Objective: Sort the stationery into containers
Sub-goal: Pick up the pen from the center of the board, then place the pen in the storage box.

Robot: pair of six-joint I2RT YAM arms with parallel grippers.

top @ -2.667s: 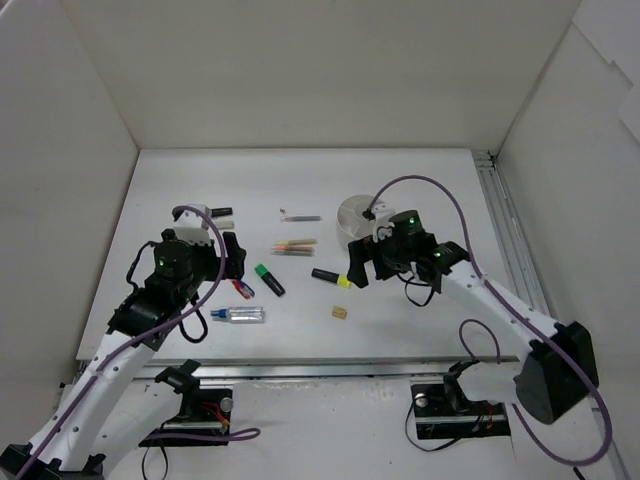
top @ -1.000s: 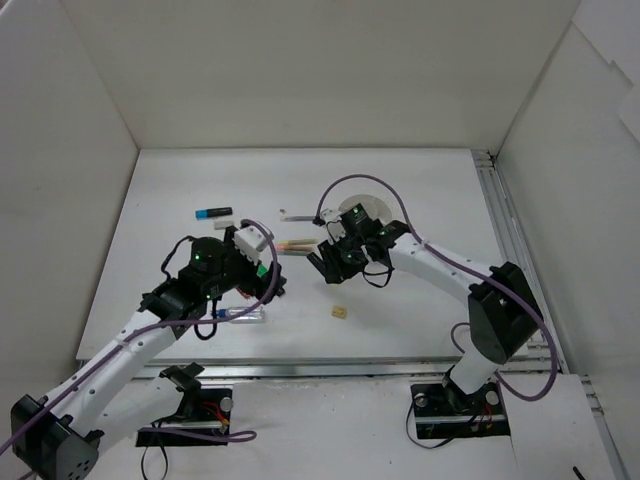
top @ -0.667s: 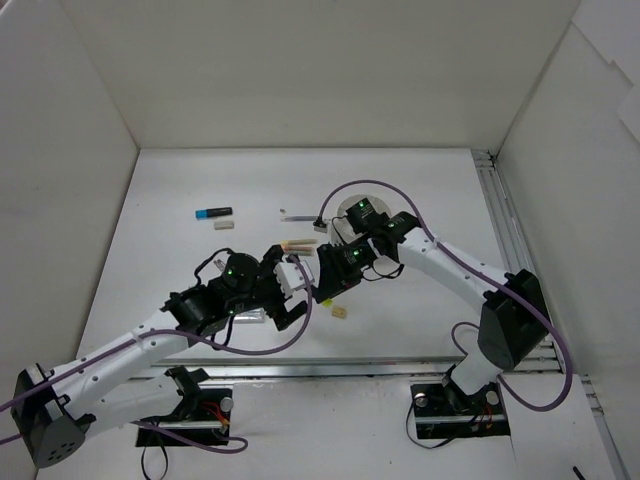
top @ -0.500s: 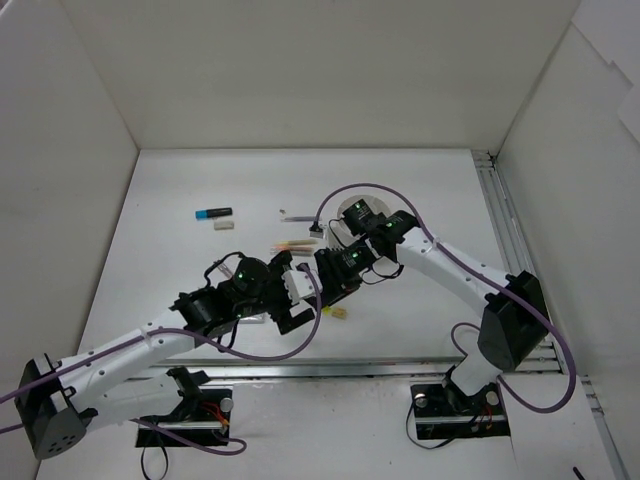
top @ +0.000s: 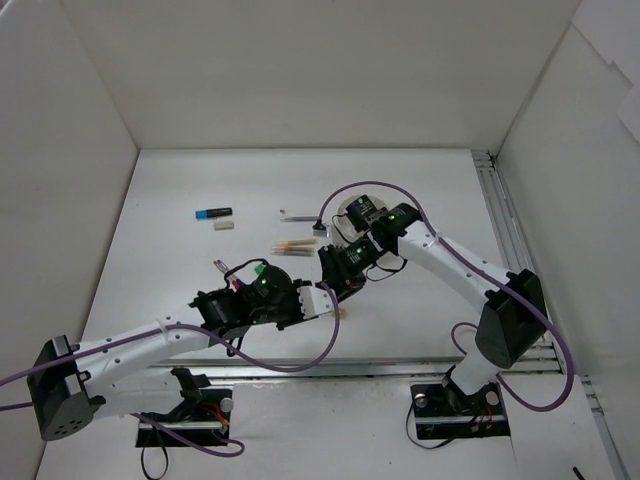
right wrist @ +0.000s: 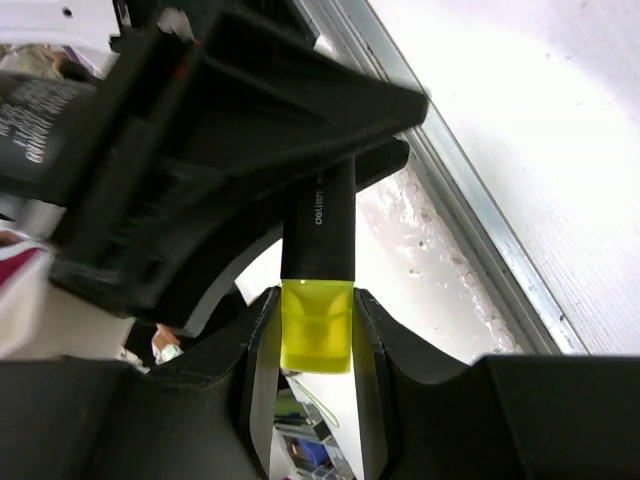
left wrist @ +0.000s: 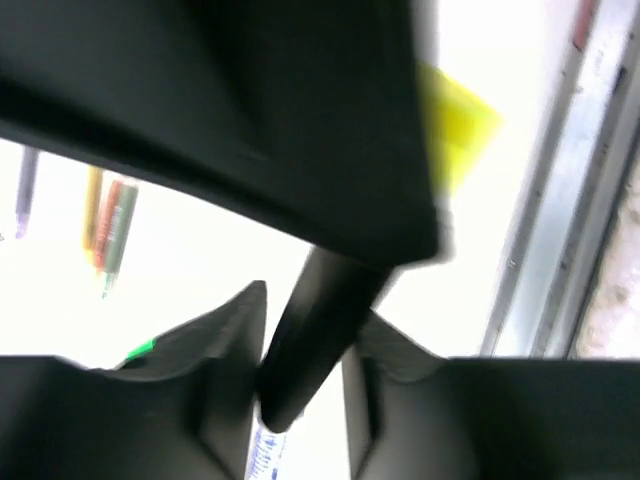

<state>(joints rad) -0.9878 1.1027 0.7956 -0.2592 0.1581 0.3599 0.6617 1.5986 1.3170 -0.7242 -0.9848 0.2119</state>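
A yellow-capped black highlighter (right wrist: 317,325) is pinched by its cap in my right gripper (right wrist: 316,295), which is shut on it. Its black body (left wrist: 320,330) runs between the fingers of my left gripper (left wrist: 313,300), which press on both sides. In the top view the two grippers meet nose to nose, left gripper (top: 328,299) and right gripper (top: 339,282), above the table's near middle. The round white organizer (top: 342,218) sits behind the right arm, mostly covered by it. Pastel pencils (top: 295,246) lie left of it, also visible as pencils (left wrist: 105,225).
A blue-capped highlighter (top: 212,212) and a beige eraser (top: 225,225) lie at the back left. A thin pencil (top: 298,214) lies near the organizer. A clear marker (left wrist: 265,450) shows under the left fingers. A metal rail (top: 400,367) runs along the table's near edge.
The left arm has swung right to meet the right gripper, and its jaws have closed from wide open onto the highlighter's black body. The right gripper has closed on the cap.
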